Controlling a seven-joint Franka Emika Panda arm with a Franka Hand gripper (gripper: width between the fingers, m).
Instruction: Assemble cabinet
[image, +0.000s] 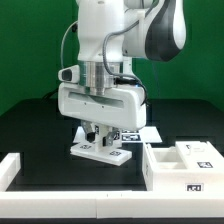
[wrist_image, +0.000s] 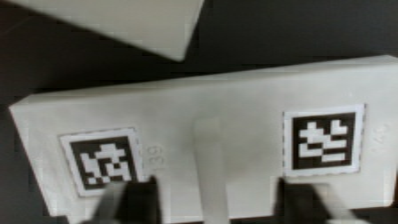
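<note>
A flat white cabinet panel (image: 101, 151) with two black-and-white tags lies on the black table in the middle of the exterior view. My gripper (image: 97, 137) stands straight down over it, fingertips at or just above its top face. In the wrist view the panel (wrist_image: 214, 110) fills the picture, and my gripper (wrist_image: 217, 197) has its two dark fingers (wrist_image: 135, 200) apart, one under each tag, with the panel's thin raised rib between them. The fingers are open and hold nothing. The white box shell (image: 186, 166) with tagged fronts stands at the exterior view's right.
The marker board (image: 137, 132) lies flat just behind the panel. A long white block (image: 11, 170) lies at the exterior view's left edge. Another white flat piece (wrist_image: 134, 25) shows beyond the panel in the wrist view. A green wall stands behind the table.
</note>
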